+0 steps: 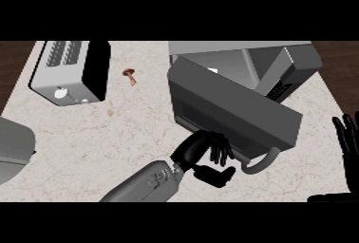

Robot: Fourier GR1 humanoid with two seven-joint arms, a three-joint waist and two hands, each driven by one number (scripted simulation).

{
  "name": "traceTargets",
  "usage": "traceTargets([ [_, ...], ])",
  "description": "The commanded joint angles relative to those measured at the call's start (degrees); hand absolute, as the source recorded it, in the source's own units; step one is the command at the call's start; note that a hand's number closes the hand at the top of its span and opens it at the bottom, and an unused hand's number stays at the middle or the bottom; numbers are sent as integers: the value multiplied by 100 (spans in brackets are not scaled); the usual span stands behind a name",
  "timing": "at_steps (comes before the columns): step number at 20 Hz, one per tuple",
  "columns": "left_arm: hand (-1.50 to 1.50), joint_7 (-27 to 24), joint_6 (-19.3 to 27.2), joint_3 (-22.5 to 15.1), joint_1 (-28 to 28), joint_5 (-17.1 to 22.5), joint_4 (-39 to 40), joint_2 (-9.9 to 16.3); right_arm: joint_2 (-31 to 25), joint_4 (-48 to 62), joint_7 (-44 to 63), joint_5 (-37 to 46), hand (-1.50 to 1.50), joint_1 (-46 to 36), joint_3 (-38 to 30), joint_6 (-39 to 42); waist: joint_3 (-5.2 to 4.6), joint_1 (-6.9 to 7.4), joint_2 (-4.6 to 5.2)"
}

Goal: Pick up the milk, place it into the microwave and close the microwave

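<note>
The microwave [294, 61] stands at the counter's back right, its cavity facing me. Its dark grey door [231, 107] hangs partly swung, slanting across the opening, with a curved grey handle [261, 163] at its near end. A small white patch, possibly the milk [212, 70], shows inside the cavity just over the door's top edge; the rest is hidden. My left hand [200, 149] rests against the door's near outer face beside the handle, fingers relaxed and bent, holding nothing. My right hand [347, 137] stays open at the right edge, fingers up.
A silver and black toaster [70, 71] sits at the back left. A small brown mushroom-like item [130, 76] lies between the toaster and the microwave. A grey rounded object [14, 147] pokes in at the left edge. Dark floor shows beyond the counter's corners.
</note>
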Motion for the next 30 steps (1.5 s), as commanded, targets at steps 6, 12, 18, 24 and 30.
traceTargets([
  [6,150,-373,597,-229,-823,1272,211,-42,-139,-508,344,-259,-150,-343,314,405,-17,-518,131],
  [12,150,-759,731,61,-1396,1874,218,-42,-395,-678,514,-443,-150,-608,330,667,-17,-882,228],
  [18,150,-883,890,223,-1915,2216,637,-43,-499,-893,714,-645,-150,-708,282,679,-8,-1204,272],
  [24,150,-939,1008,333,-2321,2537,985,-43,-742,-958,935,-900,-150,-835,283,925,6,-1464,364],
  [30,150,-964,1044,465,-2790,2772,1326,-43,-832,-1100,1144,-1107,-150,-1032,326,954,10,-1630,423],
])
